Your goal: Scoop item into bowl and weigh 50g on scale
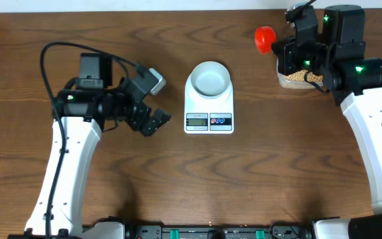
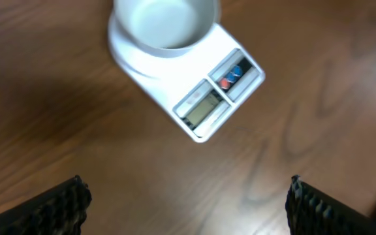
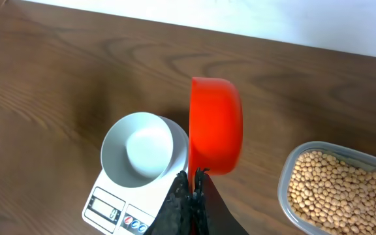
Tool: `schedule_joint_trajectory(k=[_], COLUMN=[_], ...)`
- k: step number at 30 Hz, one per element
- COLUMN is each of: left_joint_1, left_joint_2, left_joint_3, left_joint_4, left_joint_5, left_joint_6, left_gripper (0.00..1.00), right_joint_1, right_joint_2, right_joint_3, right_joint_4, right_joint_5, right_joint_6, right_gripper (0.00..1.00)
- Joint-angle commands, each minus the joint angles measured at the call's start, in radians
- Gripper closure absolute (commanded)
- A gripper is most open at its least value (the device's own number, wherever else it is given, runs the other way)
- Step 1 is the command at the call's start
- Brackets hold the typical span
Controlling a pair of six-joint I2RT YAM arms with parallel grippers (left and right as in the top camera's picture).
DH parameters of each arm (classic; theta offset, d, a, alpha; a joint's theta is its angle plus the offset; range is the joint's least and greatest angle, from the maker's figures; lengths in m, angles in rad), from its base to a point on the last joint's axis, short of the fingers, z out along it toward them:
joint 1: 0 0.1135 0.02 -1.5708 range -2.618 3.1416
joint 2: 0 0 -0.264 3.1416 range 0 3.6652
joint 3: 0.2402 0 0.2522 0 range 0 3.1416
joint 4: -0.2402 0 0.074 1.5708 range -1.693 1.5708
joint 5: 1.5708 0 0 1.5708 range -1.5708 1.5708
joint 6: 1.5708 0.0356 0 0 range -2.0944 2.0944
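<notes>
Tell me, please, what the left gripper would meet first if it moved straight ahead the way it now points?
Probably the scale, at its display end, with the bowl behind it. The open left gripper seems tilted down, so bare table could come first.

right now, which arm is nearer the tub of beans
Right. The right arm sits over the tub of beans, holding the red scoop; the left arm is far off, on the scale's other side.

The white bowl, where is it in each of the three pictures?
Overhead: the bowl sits top centre, on the scale.
Left wrist: the bowl is top middle, cut by the upper edge.
Right wrist: the bowl is lower left, beside the red scoop.
Shared landmark: the scale under it, with its display and buttons.
</notes>
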Motion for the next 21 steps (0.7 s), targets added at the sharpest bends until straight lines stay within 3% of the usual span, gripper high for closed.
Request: schedule_joint_trajectory(k=[1, 21], left_joint_1=[0.008, 0.008], left_joint_2=[0.0, 0.0], left_joint_3=[0.012, 0.041], left_joint_4=[-0.027, -0.032], left_joint_5=[0.11, 0.008], left_joint_6=[0.129, 0.093], left_gripper=[0.02, 0.02], right_joint_1=[0.005, 0.005], right_joint_2=[-0.002, -0.002], right_joint_3=[0.016, 0.016], right_joint_4=[0.003, 0.005], right_joint_5=[-0.013, -0.013], right_joint_6=[-0.02, -0.02], right_gripper=[0.99, 0.99])
